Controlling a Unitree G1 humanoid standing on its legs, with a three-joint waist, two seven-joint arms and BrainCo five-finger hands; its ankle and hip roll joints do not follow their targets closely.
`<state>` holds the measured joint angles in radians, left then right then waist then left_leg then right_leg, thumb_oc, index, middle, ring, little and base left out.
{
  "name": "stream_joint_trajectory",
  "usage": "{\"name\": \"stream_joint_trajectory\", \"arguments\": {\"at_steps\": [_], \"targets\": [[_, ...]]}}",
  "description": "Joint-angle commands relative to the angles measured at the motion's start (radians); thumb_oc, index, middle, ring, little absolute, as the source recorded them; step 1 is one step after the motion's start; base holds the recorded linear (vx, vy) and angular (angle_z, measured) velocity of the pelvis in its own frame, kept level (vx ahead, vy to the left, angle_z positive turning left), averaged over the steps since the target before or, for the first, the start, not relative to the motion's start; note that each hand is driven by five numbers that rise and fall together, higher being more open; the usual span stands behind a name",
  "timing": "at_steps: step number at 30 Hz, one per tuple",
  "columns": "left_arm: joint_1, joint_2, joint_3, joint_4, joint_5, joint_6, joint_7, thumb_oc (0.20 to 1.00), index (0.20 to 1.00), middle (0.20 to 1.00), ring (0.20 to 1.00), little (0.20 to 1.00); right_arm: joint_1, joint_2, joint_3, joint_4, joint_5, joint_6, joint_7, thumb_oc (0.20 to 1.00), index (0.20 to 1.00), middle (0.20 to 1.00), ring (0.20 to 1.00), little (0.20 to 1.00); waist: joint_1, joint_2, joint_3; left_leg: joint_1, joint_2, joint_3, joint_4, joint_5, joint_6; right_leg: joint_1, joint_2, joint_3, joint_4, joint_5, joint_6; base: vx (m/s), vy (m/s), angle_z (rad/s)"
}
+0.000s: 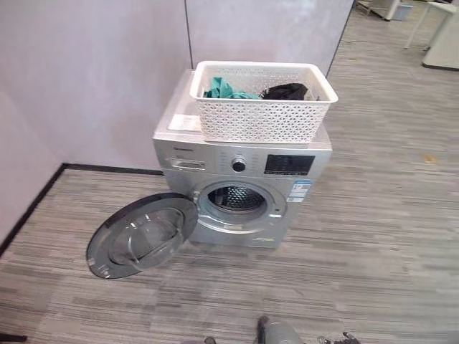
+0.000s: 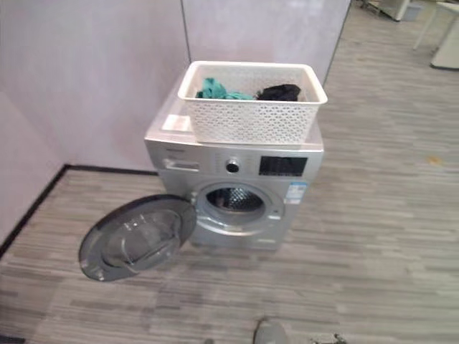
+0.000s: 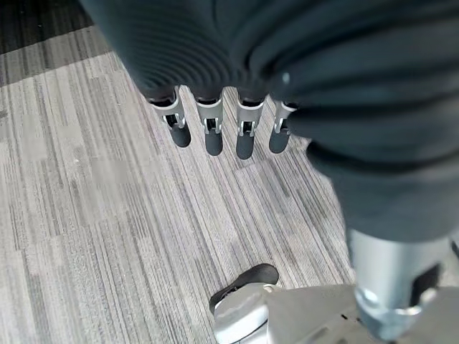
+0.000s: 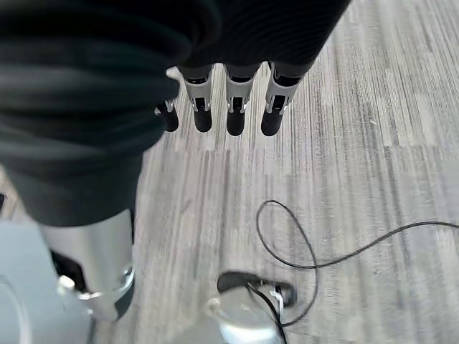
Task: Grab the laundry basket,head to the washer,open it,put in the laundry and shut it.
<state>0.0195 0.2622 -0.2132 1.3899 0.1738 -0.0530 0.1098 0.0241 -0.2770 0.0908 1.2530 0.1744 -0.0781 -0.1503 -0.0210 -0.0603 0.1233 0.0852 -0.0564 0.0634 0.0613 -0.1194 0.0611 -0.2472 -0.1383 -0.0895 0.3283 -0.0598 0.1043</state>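
On striped grey floor [image 1: 373, 236]: washer [image 1: 240, 183] by partition wall [image 1: 93, 79] | both hands hang relaxed, empty.

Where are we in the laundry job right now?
Done: the white basket sits on top of the washer, and the washer door hangs wide open. In hand: nothing; the left hand and right hand hang open over the floor. Left: move the teal cloth and black cloth into the drum, then shut the door.
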Motion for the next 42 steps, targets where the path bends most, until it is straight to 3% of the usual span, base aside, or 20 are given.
{"name": "stream_joint_trajectory", "arguments": {"at_steps": [1, 4, 6, 9, 10, 11, 13, 14, 16, 18, 21, 22, 23, 24, 25, 29, 37, 42], "targets": [[-0.03, 0.002, -0.001, -0.01, -0.002, -0.023, 0.014, 1.0, 1.0, 1.0, 1.0, 1.0, -0.045, -0.039, 0.014, 0.002, -0.002, -0.035, -0.016, 1.0, 1.0, 1.0, 1.0, 1.0, 0.002, 0.024, -0.022, 0.019, -0.005, -0.065, 0.032, -0.08, -0.022, 0.021, 0.011, 0.02, -0.128, 0.058, 0.042, 0.08, -0.088, -0.2], [-0.034, 0.011, -0.003, -0.018, -0.01, -0.026, 0.018, 1.0, 1.0, 1.0, 1.0, 1.0, -0.033, -0.043, 0.03, 0.011, -0.015, -0.037, -0.012, 1.0, 1.0, 1.0, 1.0, 1.0, -0.001, 0.019, -0.04, 0.024, 0.019, -0.079, 0.034, -0.082, -0.039, 0.06, 0.04, 0.039, -0.146, 0.043, 0.034, 0.21, -0.231, -0.02], [-0.042, 0.02, -0.005, -0.019, -0.014, -0.026, 0.021, 1.0, 1.0, 1.0, 1.0, 1.0, -0.012, -0.058, 0.055, 0.011, -0.053, -0.036, -0.01, 1.0, 1.0, 1.0, 1.0, 1.0, -0.005, 0.02, -0.069, 0.038, 0.065, -0.112, 0.048, -0.09, -0.066, 0.092, 0.074, 0.017, -0.158, 0.027, 0.013, 0.27, -0.296, 0.21], [-0.05, 0.025, -0.015, -0.024, -0.011, -0.027, 0.023, 1.0, 1.0, 1.0, 1.0, 1.0, -0.009, -0.074, 0.06, 0.0, -0.061, -0.04, -0.013, 1.0, 1.0, 1.0, 1.0, 1.0, -0.015, 0.024, -0.068, 0.019, 0.087, -0.127, 0.096, -0.095, -0.08, 0.109, 0.094, 0.008, -0.168, 0.012, -0.005, 0.12, -0.181, 0.32], [-0.059, 0.025, -0.021, -0.034, -0.013, -0.029, 0.029, 1.0, 1.0, 1.0, 1.0, 1.0, -0.013, -0.089, 0.068, -0.015, -0.064, -0.047, -0.017, 1.0, 1.0, 1.0, 1.0, 1.0, -0.017, 0.024, -0.06, -0.02, 0.102, -0.129, 0.185, -0.082, -0.099, 0.139, 0.108, -0.001, -0.193, -0.001, -0.022, 0.12, -0.209, 0.31], [-0.059, 0.025, -0.021, -0.034, -0.013, -0.029, 0.029, 1.0, 1.0, 1.0, 1.0, 1.0, -0.013, -0.09, 0.068, -0.015, -0.064, -0.047, -0.017, 1.0, 1.0, 1.0, 1.0, 1.0, -0.019, 0.025, -0.06, -0.024, 0.103, -0.131, 0.19, -0.084, -0.099, 0.139, 0.109, -0.003, -0.194, 0.0, -0.022, 0.11, -0.229, 0.36], [-0.078, 0.023, -0.025, -0.038, -0.027, -0.029, 0.034, 1.0, 1.0, 1.0, 1.0, 1.0, -0.026, -0.107, 0.08, -0.049, -0.066, -0.057, -0.026, 1.0, 1.0, 1.0, 1.0, 1.0, -0.008, 0.017, -0.023, -0.127, 0.096, -0.154, 0.397, -0.009, -0.121, 0.194, 0.116, -0.009, -0.234, -0.002, -0.054, 0.05, -0.191, 0.32], [-0.082, 0.021, -0.029, -0.04, -0.028, -0.031, 0.036, 1.0, 1.0, 1.0, 1.0, 1.0, -0.03, -0.113, 0.085, -0.059, -0.07, -0.058, -0.026, 1.0, 1.0, 1.0, 1.0, 1.0, -0.006, 0.016, -0.013, -0.147, 0.087, -0.164, 0.431, 0.006, -0.124, 0.209, 0.118, -0.005, -0.243, -0.003, -0.059, 0.04, -0.144, 0.24], [-0.086, 0.024, -0.038, -0.051, -0.032, -0.033, 0.041, 1.0, 1.0, 1.0, 1.0, 1.0, -0.04, -0.128, 0.101, -0.1, -0.09, -0.06, -0.032, 1.0, 1.0, 1.0, 1.0, 1.0, -0.009, 0.013, -0.002, -0.188, 0.1, -0.132, 0.379, 0.019, -0.127, 0.221, 0.113, -0.011, -0.255, -0.016, -0.061, 0.04, -0.032, 0.06], [-0.094, 0.028, -0.041, -0.055, -0.028, -0.033, 0.049, 1.0, 1.0, 1.0, 1.0, 1.0, -0.045, -0.143, 0.104, -0.151, -0.103, -0.065, -0.045, 1.0, 1.0, 1.0, 1.0, 1.0, -0.008, 0.01, 0.001, -0.201, 0.129, -0.099, 0.235, 0.014, -0.128, 0.223, 0.106, -0.015, -0.259, -0.023, -0.05, 0.03, 0.048, 0.04], [-0.113, 0.037, -0.055, -0.049, -0.022, -0.034, 0.062, 1.0, 1.0, 1.0, 1.0, 1.0, -0.041, -0.156, 0.102, -0.209, -0.123, -0.072, -0.078, 1.0, 1.0, 1.0, 1.0, 1.0, -0.002, 0.026, 0.007, -0.258, 0.175, -0.111, 0.06, 0.139, -0.152, 0.234, 0.108, -0.008, -0.25, -0.038, -0.034, 0.04, 0.102, -0.02], [-0.114, 0.037, -0.055, -0.048, -0.022, -0.034, 0.062, 1.0, 1.0, 1.0, 1.0, 1.0, -0.041, -0.156, 0.102, -0.209, -0.123, -0.072, -0.078, 1.0, 1.0, 1.0, 1.0, 1.0, -0.002, 0.025, 0.008, -0.254, 0.174, -0.111, 0.056, 0.141, -0.152, 0.235, 0.108, -0.007, -0.249, -0.039, -0.034, 0.08, 0.083, -0.1], [-0.103, 0.038, -0.046, -0.044, -0.024, -0.033, 0.063, 1.0, 1.0, 1.0, 1.0, 1.0, -0.041, -0.159, 0.1, -0.226, -0.133, -0.072, -0.072, 1.0, 1.0, 1.0, 1.0, 1.0, -0.002, 0.031, 0.004, -0.22, 0.17, -0.12, 0.058, 0.109, -0.149, 0.237, 0.103, 0.008, -0.227, -0.049, -0.028, 0.1, 0.168, -0.29], [-0.106, 0.043, -0.038, -0.027, -0.024, -0.033, 0.063, 1.0, 1.0, 1.0, 1.0, 1.0, -0.039, -0.158, 0.096, -0.255, -0.15, -0.073, -0.075, 1.0, 1.0, 1.0, 1.0, 1.0, -0.012, 0.036, -0.014, -0.195, 0.158, -0.132, 0.012, 0.123, -0.144, 0.231, 0.093, 0.023, -0.226, -0.035, -0.015, 0.22, 0.3, -0.43], [-0.095, 0.044, -0.02, -0.013, -0.021, -0.032, 0.055, 1.0, 1.0, 1.0, 1.0, 1.0, -0.033, -0.16, 0.071, -0.249, -0.153, -0.064, -0.077, 1.0, 1.0, 1.0, 1.0, 1.0, -0.017, 0.035, -0.051, -0.149, 0.141, -0.112, -0.029, 0.111, -0.132, 0.237, 0.07, 0.035, -0.24, -0.021, -0.002, 0.18, 0.246, -0.52], [-0.072, 0.054, 0.017, -0.013, -0.024, -0.032, 0.06, 1.0, 1.0, 1.0, 1.0, 1.0, -0.014, -0.157, 0.023, -0.321, -0.139, -0.063, -0.082, 1.0, 1.0, 1.0, 1.0, 1.0, -0.02, 0.032, -0.081, -0.081, 0.128, -0.061, -0.089, 0.106, -0.111, 0.253, 0.043, 0.074, -0.263, -0.01, 0.024, 0.12, 0.189, -0.38], [-0.046, 0.032, 0.057, -0.017, -0.038, -0.034, 0.059, 1.0, 1.0, 1.0, 1.0, 1.0, 0.072, -0.189, -0.123, -0.44, -0.115, -0.078, -0.122, 1.0, 1.0, 1.0, 1.0, 1.0, -0.034, 0.017, -0.11, -0.029, 0.122, -0.04, -0.136, 0.096, -0.099, 0.278, 0.021, 0.082, -0.311, 0.011, 0.045, 0.06, 0.063, -0.13], [-0.027, 0.016, 0.074, -0.006, -0.045, -0.031, 0.038, 1.0, 1.0, 1.0, 1.0, 1.0, 0.091, -0.271, -0.252, -0.479, -0.114, -0.08, -0.165, 1.0, 1.0, 1.0, 1.0, 1.0, -0.033, 0.004, -0.128, -0.026, 0.125, -0.042, -0.145, 0.092, -0.101, 0.284, 0.019, 0.079, -0.333, 0.021, 0.053, 0.03, 0.015, -0.06]]}}
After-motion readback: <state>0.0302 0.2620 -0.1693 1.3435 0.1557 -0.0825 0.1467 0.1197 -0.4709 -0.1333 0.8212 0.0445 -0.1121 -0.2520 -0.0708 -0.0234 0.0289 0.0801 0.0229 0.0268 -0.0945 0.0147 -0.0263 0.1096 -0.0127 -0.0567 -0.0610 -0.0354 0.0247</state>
